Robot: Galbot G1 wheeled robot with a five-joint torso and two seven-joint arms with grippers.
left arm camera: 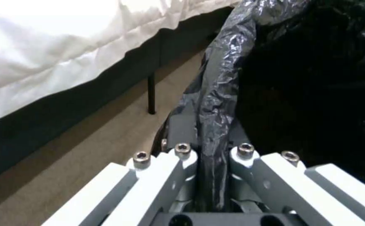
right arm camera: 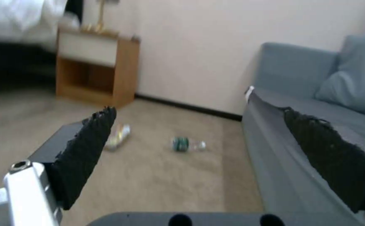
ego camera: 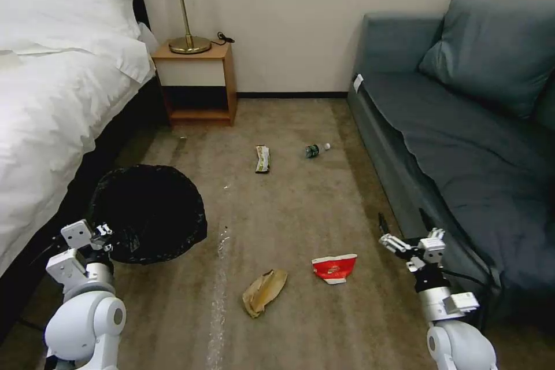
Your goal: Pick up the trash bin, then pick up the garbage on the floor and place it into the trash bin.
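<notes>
While the left gripper (ego camera: 107, 235) is pressed together on the bag-covered near rim of the trash bin (ego camera: 151, 212), pinching the black liner (left arm camera: 216, 103) between its fingers beside the bed (ego camera: 52, 104), the right gripper (ego camera: 404, 225) hangs with its pads spread wide against the sofa front (ego camera: 393, 167). The red-and-white cup (ego camera: 334, 268) lies on the carpet just beside the right gripper, the brown paper (ego camera: 264, 291) beyond it toward the left gripper. The snack wrapper (ego camera: 262, 158) and bottle (ego camera: 316, 150) lie well ahead of both grippers.
</notes>
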